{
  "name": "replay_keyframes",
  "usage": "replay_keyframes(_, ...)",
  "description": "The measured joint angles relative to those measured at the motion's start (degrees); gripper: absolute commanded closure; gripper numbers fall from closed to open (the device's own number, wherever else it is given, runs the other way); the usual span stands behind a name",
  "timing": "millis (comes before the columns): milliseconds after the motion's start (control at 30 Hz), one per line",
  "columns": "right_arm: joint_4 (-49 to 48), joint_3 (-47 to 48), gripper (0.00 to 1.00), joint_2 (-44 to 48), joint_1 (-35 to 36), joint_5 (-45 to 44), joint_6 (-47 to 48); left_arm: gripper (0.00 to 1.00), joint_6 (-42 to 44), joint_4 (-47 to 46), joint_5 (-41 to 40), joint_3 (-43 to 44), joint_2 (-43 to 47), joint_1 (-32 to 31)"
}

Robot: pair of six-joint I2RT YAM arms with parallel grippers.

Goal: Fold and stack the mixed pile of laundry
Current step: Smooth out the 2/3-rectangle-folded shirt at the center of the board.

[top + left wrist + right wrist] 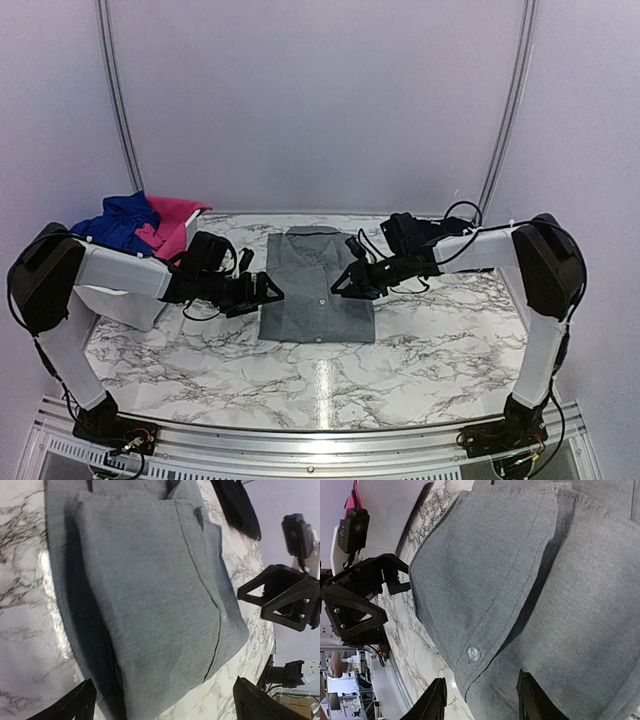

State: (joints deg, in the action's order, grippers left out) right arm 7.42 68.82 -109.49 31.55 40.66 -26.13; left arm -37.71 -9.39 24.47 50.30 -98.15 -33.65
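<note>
**A:** What's at the far left?

**B:** A white basket (125, 308) at the left edge of the desk (440, 340). A royal blue garment (118, 220) and a hot-pink garment (172, 222) are heaped in it, spilling over the rim.

**A:** And the left pincer (268, 290)?

**B:** It's spread wide with nothing in it, just beside the left edge of the grey button shirt (318, 285).

**A:** Where's the shirt?

**B:** Flat mid-desk, collar to the far side, with a layer folded over on top. I'd judge it light and limp, so it would sag if lifted. The best hold is a pinch on a folded edge at both sides together.

**A:** The right side?

**B:** The right pincer (340, 284) is about half open over the shirt's right half, and I see nothing in it. Behind it lies a black heap (408, 232), likely a garment, tangled among cables.
</note>
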Motion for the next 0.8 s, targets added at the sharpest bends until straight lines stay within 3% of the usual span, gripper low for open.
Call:
replay_keyframes(200,-4.3,2.7,0.56,-5.1,0.2,1.6,-2.6,0.08,-0.9,-9.2,3.5,2.3,-5.6,-0.5)
replay_keyframes(533,-7.3,9.8,0.60,-13.5,1.4,1.6,-4.2,0.45,-5.3,-16.2,8.6,3.0,-10.1,-1.6)
replay_keyframes(667,-5.6,9.1,0.60,-15.0,1.5,0.1,-4.0,0.53,-8.2,-17.5,9.6,-2.5,-7.9,-1.6)
replay_keyframes(800,-5.4,9.0,0.60,-14.9,1.5,-0.9,-3.8,0.71,-10.5,-17.5,11.0,-7.8,-7.2,-2.1)
